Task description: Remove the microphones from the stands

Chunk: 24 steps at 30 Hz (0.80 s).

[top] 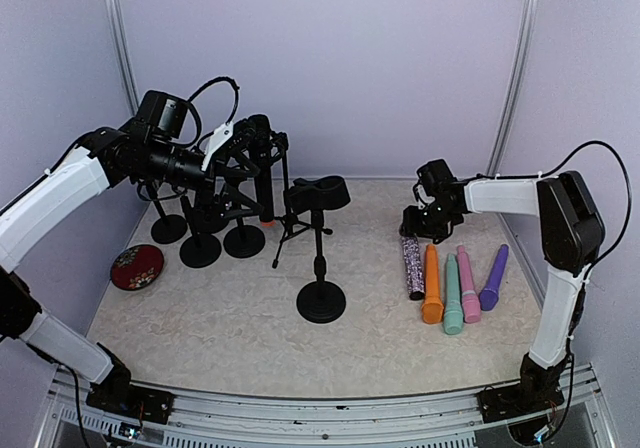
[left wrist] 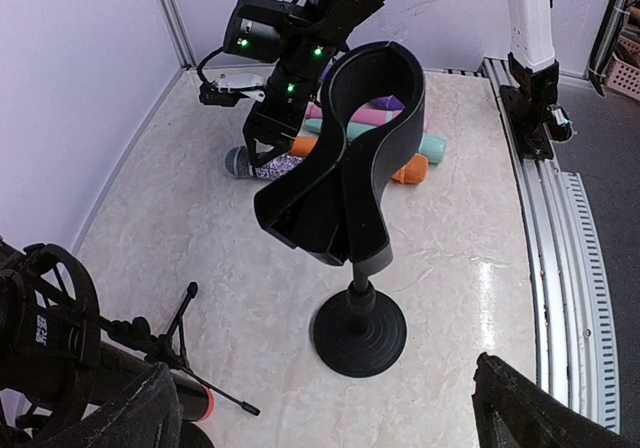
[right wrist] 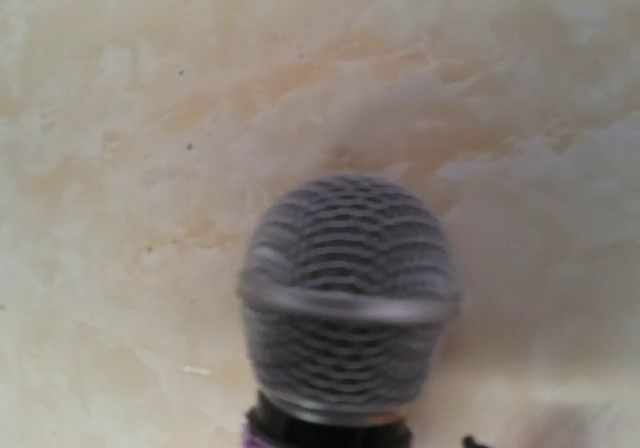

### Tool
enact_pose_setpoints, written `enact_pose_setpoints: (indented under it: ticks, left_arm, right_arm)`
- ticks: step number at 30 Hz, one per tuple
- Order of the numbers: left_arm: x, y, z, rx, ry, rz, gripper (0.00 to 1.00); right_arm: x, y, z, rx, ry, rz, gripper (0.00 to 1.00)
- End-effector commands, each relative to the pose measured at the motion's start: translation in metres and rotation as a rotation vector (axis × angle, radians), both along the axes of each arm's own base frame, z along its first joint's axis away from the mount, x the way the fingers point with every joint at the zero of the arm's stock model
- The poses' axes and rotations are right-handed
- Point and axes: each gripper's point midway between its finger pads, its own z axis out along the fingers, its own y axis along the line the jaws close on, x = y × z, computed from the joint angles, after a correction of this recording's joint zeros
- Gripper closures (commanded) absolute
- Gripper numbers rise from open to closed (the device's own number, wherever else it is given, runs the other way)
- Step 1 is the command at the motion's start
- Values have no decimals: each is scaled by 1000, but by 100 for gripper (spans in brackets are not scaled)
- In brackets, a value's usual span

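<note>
- Glitter mic lies beside four others; middle stand empty.
- Right gripper over it; open, width unclear.
- Left gripper wide, empty; black mic sits in its stand.

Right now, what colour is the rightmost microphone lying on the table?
Purple; the microphone shows best in the top external view.

Marbled table fills your lower frame. Centre: one round-based stand. Upper left: three round stand bases, a tripod. Far left: red disc. Right, side by side: glittery mic, orange mic, teal mic, pink mic, purple mic.
</note>
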Motion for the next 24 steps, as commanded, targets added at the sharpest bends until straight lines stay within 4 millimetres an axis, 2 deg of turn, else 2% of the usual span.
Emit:
enact_pose_setpoints:
  ticks: [1,8,13,16,20,22,24]
  left_arm:
    - [-5,3,-5,5,16,-10,1]
    - [-5,7,-2,5,-6,-7,1]
    - [-4,10,-3,4,-7,-3,1]
    - [-3,11,-2,5,-10,1,1]
    - [0,13,-2,3,-14,9,1]
    - [1,14,-3,3,-14,10,1]
    - [3,14,-4,5,-13,12,1]
  right_arm:
    - [6,-1,23,-64,-80,-8,40]
    - [4,-1,38,-119,-124,-4,36]
    - [-3,8,52,-129,-170,27,35]
    - [-13,28,59,-83,-193,86,36]
    - [-41,75,64,46,-217,220,48]
    - [-54,93,57,104,-194,267,54]
    - [-61,100,41,131,-139,275,61]
